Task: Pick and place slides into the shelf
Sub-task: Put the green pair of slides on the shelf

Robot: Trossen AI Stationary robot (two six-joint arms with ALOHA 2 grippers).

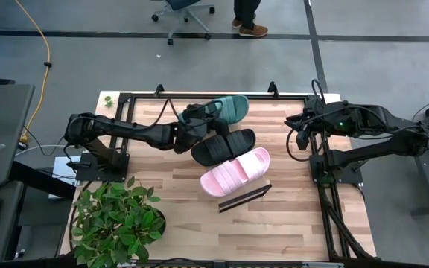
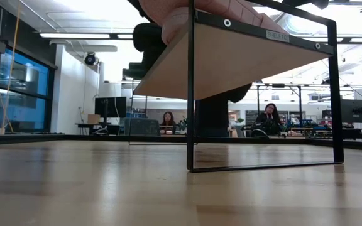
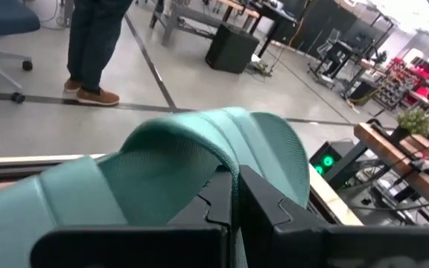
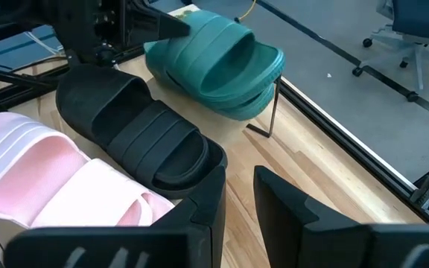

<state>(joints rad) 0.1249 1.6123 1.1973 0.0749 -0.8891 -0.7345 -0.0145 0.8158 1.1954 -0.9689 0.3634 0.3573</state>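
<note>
Gripping the green slide (image 1: pixel 228 109) by its ribbed strap, the left gripper (image 1: pixel 192 119) held it at the shelf (image 1: pixel 245 197) end beside the black slide (image 1: pixel 223 146) and pink slide (image 1: pixel 235 172); light, soft foam probably favoured that hold, while the right gripper (image 4: pixel 238 195) waited apart, parted and empty.

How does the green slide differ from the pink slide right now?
The green slide is dark teal and lies at the shelf's far end; the pink slide is pale and lies at its near end. The left gripper is at the green slide's strap; nothing touches the pink slide. Both have wide ribbed straps.
</note>
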